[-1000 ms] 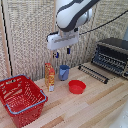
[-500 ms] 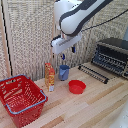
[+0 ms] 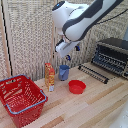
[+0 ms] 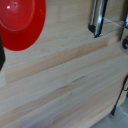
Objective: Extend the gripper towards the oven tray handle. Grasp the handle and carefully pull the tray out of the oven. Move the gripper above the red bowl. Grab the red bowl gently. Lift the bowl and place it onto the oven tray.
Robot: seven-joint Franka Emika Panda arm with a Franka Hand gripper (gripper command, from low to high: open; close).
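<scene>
Now hanging more toward the exterior view's right: white blue-tipped claw (image 3: 68, 54), open. Sitting empty on pale wooden bench (image 3: 95, 107), below the claw: small shallow red bowl (image 3: 77, 86).

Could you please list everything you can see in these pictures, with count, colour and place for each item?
basket: one, red mesh with a blue rim, on the table at the exterior view's left.
carton: one, orange and yellow, upright between the basket and the cup.
cup: one, blue, behind the bowl.
bowl: one, red, shallow, mid-table.
tray: one, dark barred rack, in front of the oven.
oven: one, silver-grey and black, at the exterior view's right.
table: one, light wood.
arm: one, white, reaching in from above.
end effector: one, white, blue-tipped, above the cup, holding nothing.
</scene>
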